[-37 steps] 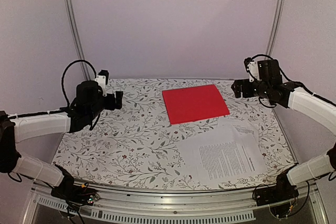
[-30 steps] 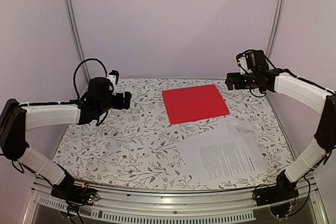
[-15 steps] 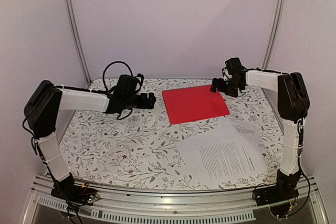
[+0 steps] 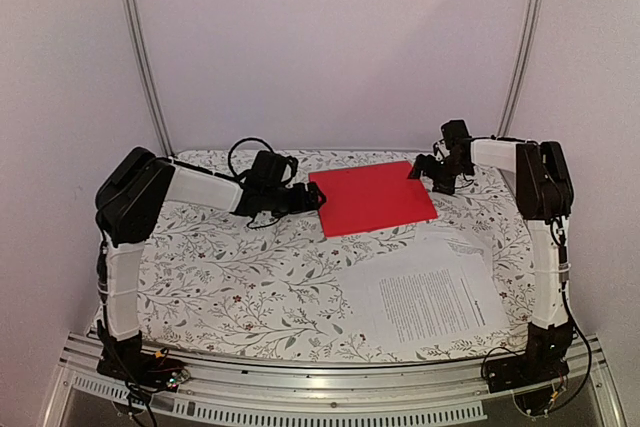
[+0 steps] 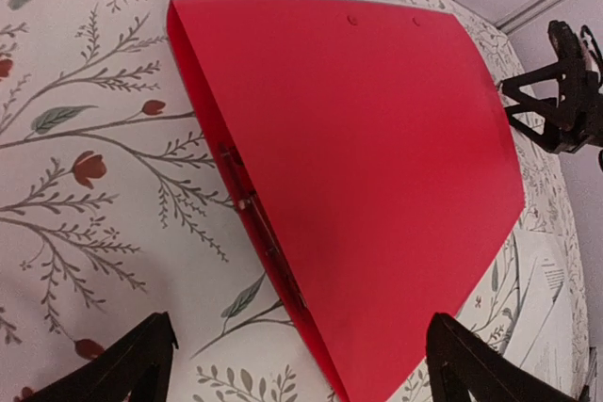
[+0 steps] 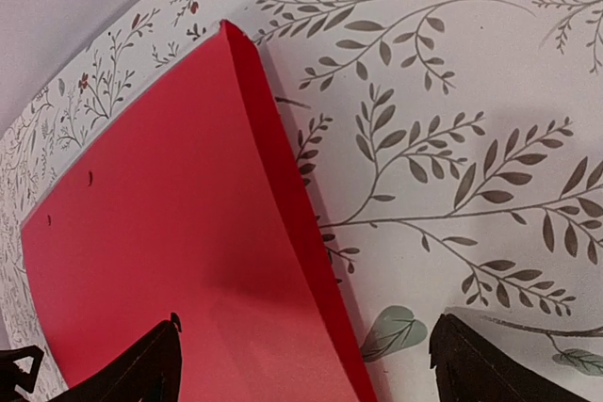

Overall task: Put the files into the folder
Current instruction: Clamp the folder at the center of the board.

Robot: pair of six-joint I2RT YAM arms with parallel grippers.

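Floral cloth (image 4: 230, 267), red folder (image 4: 370, 197), lilac walls (image 4: 330, 47)

White arm links (image 4: 205, 187), black joints (image 4: 130, 197), looping black cables (image 4: 240, 144)

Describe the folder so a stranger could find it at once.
Look at the floral-patterned table, toward its far edge. The folder lies flat there. It is solid red, unlike the white printed files nearer the front.

Soft even light, bowed wrist-view edges
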